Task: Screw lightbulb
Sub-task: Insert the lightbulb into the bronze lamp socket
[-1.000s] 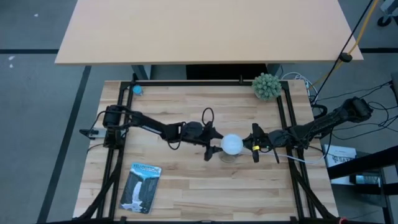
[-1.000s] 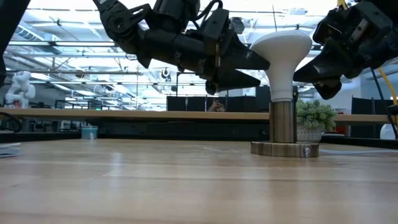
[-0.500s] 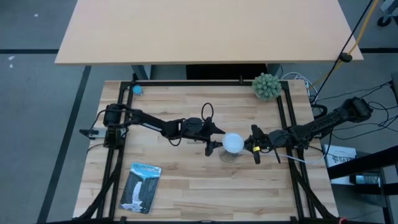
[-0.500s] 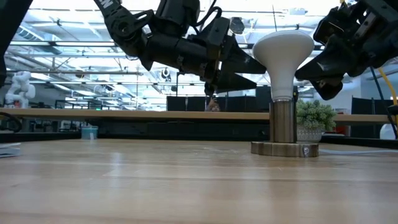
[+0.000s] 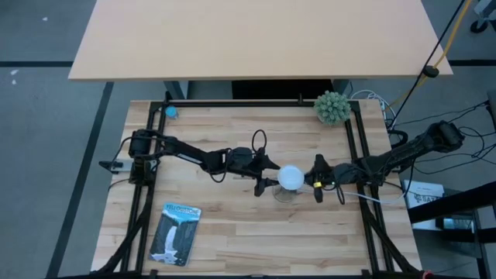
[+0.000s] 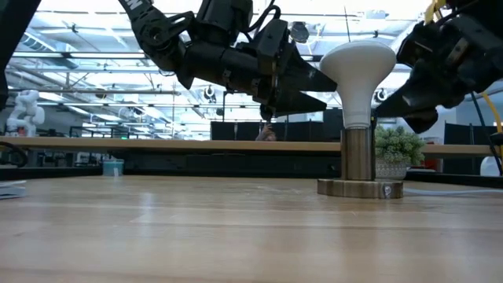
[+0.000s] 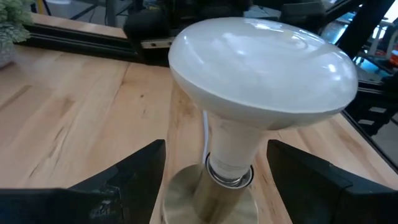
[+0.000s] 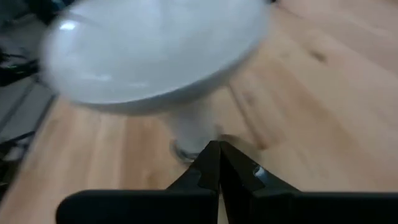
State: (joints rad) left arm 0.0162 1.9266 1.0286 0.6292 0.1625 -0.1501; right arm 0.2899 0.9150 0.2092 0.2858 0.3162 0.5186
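While the white frosted lightbulb (image 5: 290, 178) with its narrower pale neck stands upright in the brushed-metal cylindrical socket on its round flat base (image 6: 360, 188), near the middle of the light wooden slatted table (image 5: 232, 225), both arms crowd in on it from opposite sides. The left gripper (image 5: 268, 173) sits just beside the globe with its two dark fingers (image 7: 127, 171) spread wide apart, one to each side of the bulb's neck and touching nothing; I take that as a stance for closing around the bulb and giving it a turn. The right gripper (image 5: 317, 180) has its fingers pressed together into a single point (image 8: 216, 163), aimed at the neck from the far side and holding nothing, perhaps there to steady things rather than to grasp. From table height the bulb looks seated straight, though I cannot tell how far the thread is in. A small green spiky ball plant (image 5: 332, 108) sits at the far corner, and a flat printed packet (image 5: 175, 233) lies well apart near the front edge.
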